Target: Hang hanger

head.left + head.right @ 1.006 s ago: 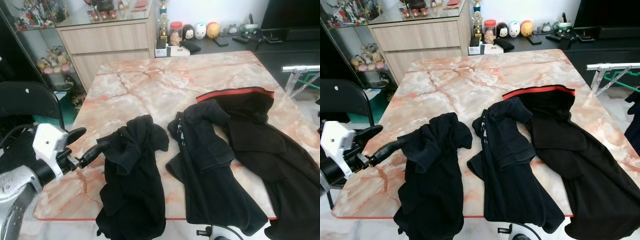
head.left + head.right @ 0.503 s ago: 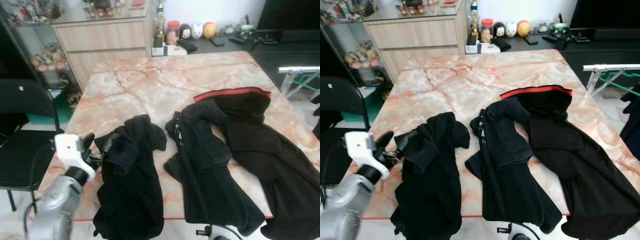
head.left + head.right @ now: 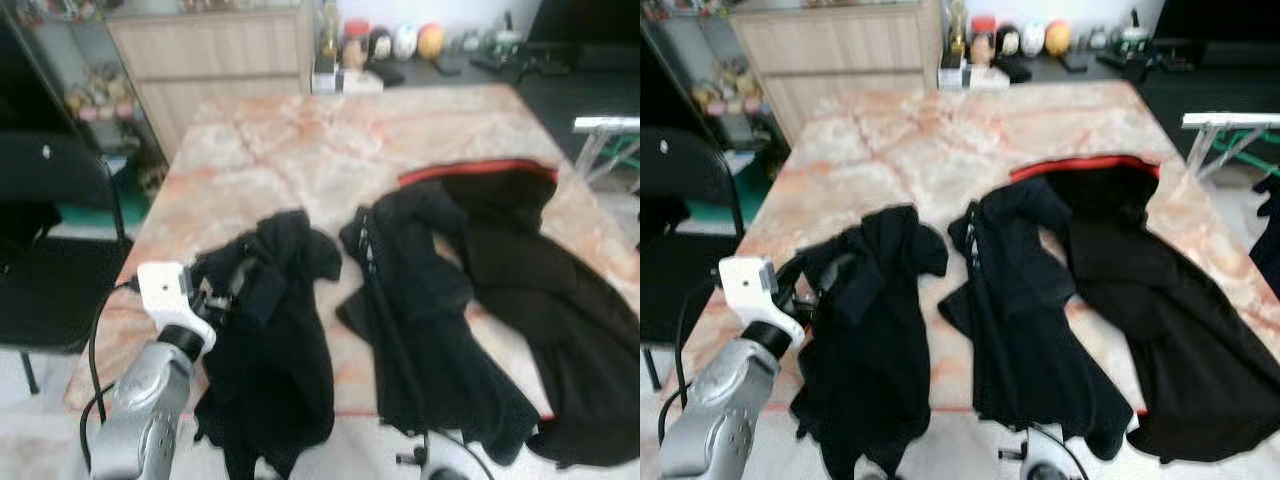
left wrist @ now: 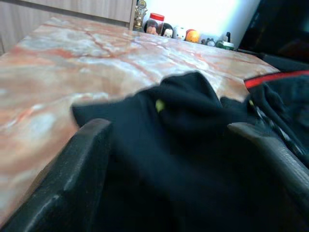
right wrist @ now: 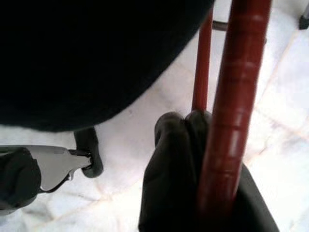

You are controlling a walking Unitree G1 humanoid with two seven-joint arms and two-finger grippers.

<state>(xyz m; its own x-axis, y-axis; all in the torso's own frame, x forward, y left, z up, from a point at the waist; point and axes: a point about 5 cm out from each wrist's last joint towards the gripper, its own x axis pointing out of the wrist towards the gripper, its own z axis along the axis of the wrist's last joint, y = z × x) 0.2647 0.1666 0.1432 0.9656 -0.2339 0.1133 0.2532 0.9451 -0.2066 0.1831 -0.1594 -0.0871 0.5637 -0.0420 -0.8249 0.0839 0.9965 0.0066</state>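
The left gripper [image 3: 220, 290], held at the table's left edge a second earlier, had been lowered and turned at the left edge of the left black garment [image 3: 270, 340]; the camera had also been tipped down. In the left wrist view its fingers [image 4: 72, 169] were seen spread wide, with bunched black cloth lying between them.

Three dark garments were spread across the near half of the marble table [image 3: 330, 140]. The left one was draped over the front edge, which was trimmed with a thin red line. The middle garment [image 3: 420, 330] and the red-collared garment [image 3: 540, 290] were overlapped and also hung past that edge. The far half of the tabletop was left bare, giving open room up to the wooden cabinet [image 3: 220, 50]. On the left side the table was closely flanked by a black chair [image 3: 50, 260]; off its right corner a metal rack [image 3: 605, 130] was seen.

White marks on the middle garment's front were too small to be read.

In the right wrist view, the right gripper [image 5: 186, 121] was shown with its fingers closed together against the bar of the red hanger [image 5: 231, 96], held low above pale floor beneath hanging black cloth.
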